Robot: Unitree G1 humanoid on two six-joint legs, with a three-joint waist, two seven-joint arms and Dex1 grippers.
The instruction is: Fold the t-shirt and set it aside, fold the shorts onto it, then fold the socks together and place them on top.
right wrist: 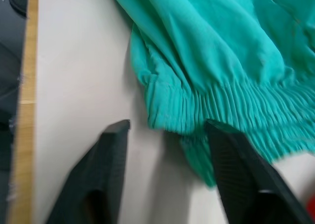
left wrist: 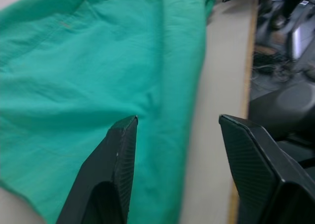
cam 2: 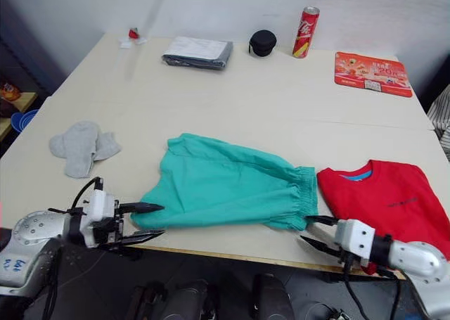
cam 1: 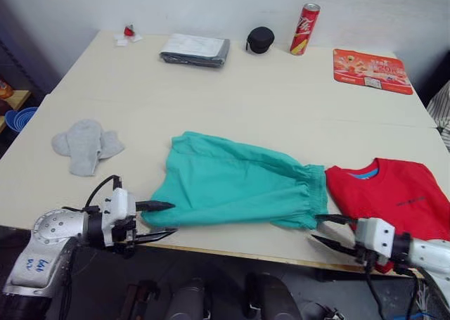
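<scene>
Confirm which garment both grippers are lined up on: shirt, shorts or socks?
The teal shorts. The left gripper is at their leg end, the right gripper at the gathered waist. The red t-shirt and grey socks lie to either side.

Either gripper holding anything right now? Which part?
Nothing held. Left gripper open at the shorts' leg hem; right gripper open at the waistband corner.

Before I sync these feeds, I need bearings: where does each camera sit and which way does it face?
Head eyes: forward and down over the table; both arms show, shorts between the t-shirt and socks.
Left wrist: along its open fingers at the shorts' hem.
Right wrist: along its open fingers at the waistband.
All share the shorts.
</scene>
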